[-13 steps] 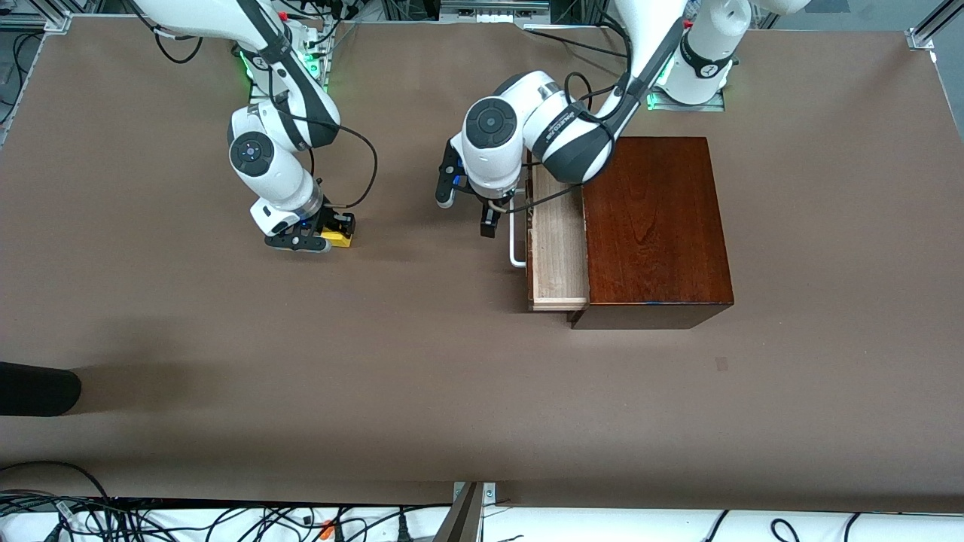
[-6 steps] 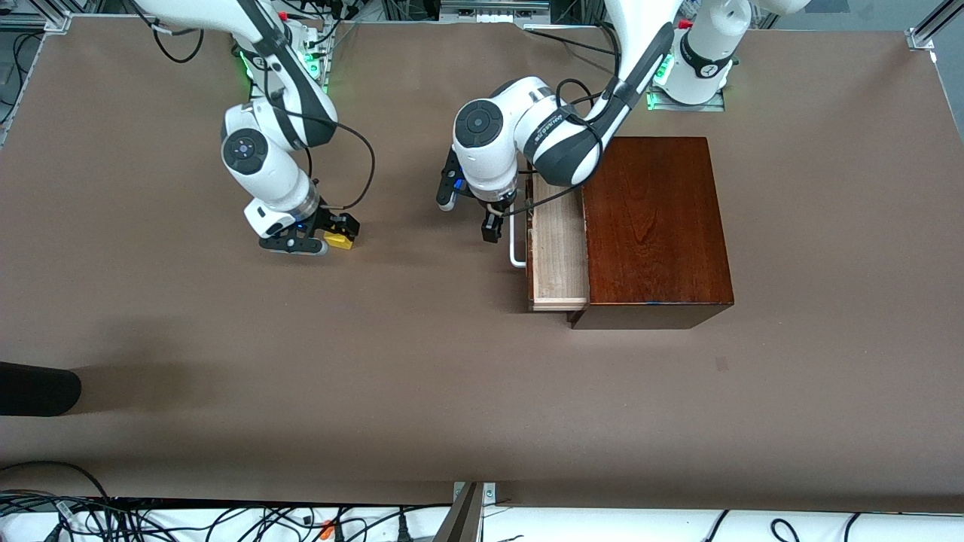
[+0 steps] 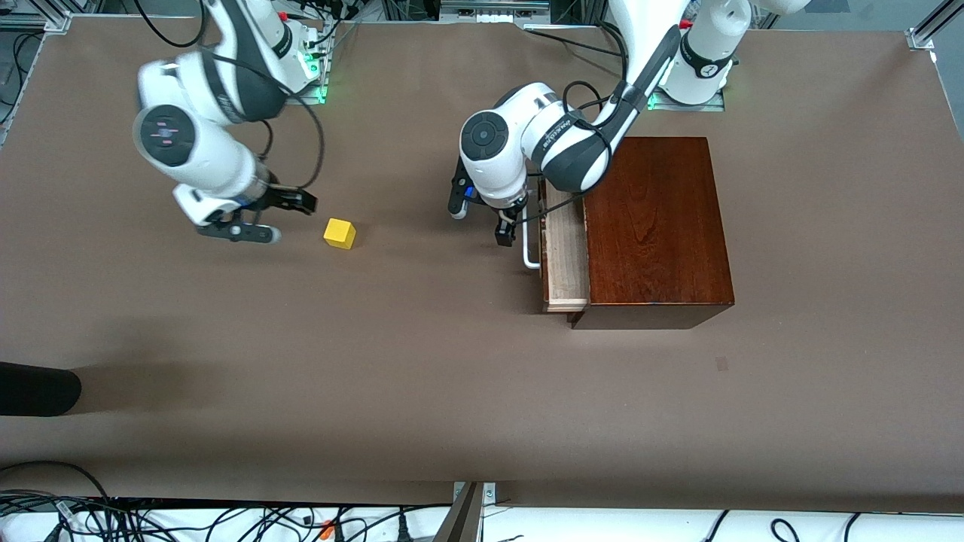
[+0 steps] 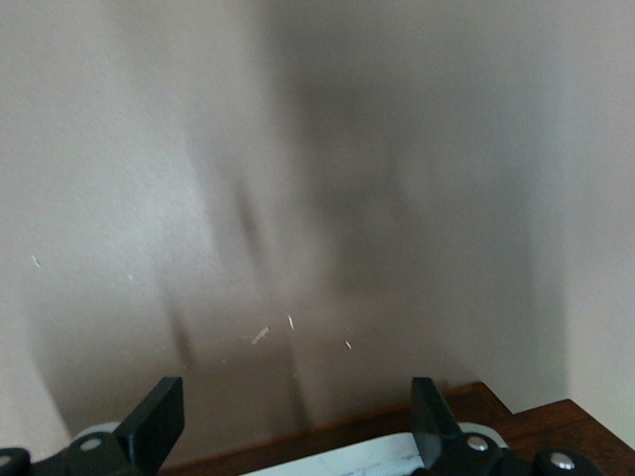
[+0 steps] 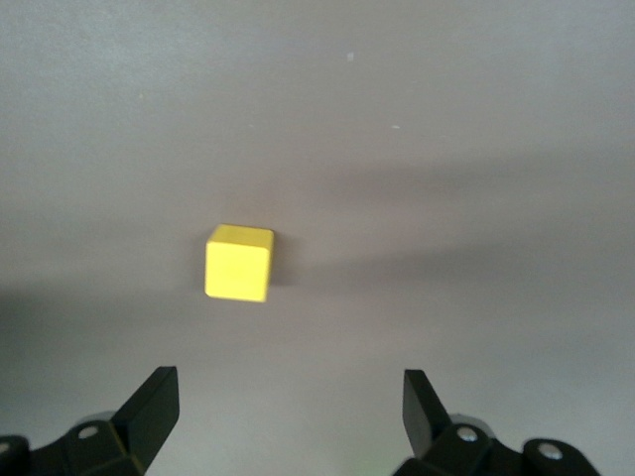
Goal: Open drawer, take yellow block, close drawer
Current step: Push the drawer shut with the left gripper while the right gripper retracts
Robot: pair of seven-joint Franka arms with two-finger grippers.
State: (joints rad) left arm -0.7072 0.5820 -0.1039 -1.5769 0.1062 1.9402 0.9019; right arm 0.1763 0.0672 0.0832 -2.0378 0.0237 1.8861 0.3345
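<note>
The yellow block (image 3: 340,233) sits by itself on the brown table (image 3: 422,391), out toward the right arm's end and well apart from the drawer (image 3: 564,263). The right gripper (image 3: 256,218) hangs well above it and off to one side, fingers spread wide with nothing in them. The drawer is only partly out of the reddish wooden box (image 3: 654,229). The left gripper (image 3: 486,223) is right at the white handle (image 3: 529,252), jaws apart and empty too.
</note>
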